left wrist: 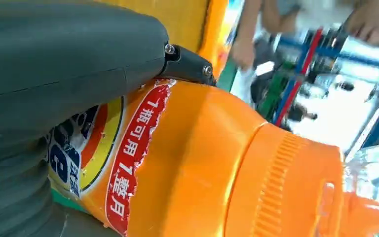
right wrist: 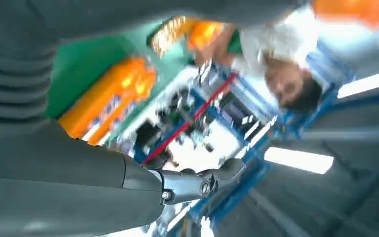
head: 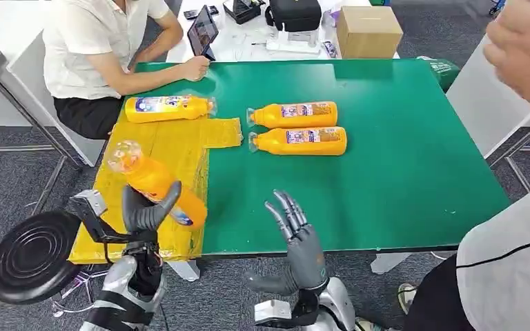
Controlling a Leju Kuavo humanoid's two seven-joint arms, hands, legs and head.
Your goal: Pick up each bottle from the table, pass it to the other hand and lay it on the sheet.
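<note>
Head view: the left hand (head: 148, 210) grips an orange plastic detergent bottle with a clear cap (head: 153, 183), tilted above the yellow sheet (head: 172, 148) at the green table (head: 400, 158) edge. The right hand (head: 302, 245) hovers nearby, fingers spread, holding nothing. Open sheet lies beneath.

Left wrist view: the smooth, rigid bottle looks slippery and probably fairly heavy; mid-body is the surest hold.

Right wrist view: the thumb (right wrist: 187, 185) touches nothing.
</note>
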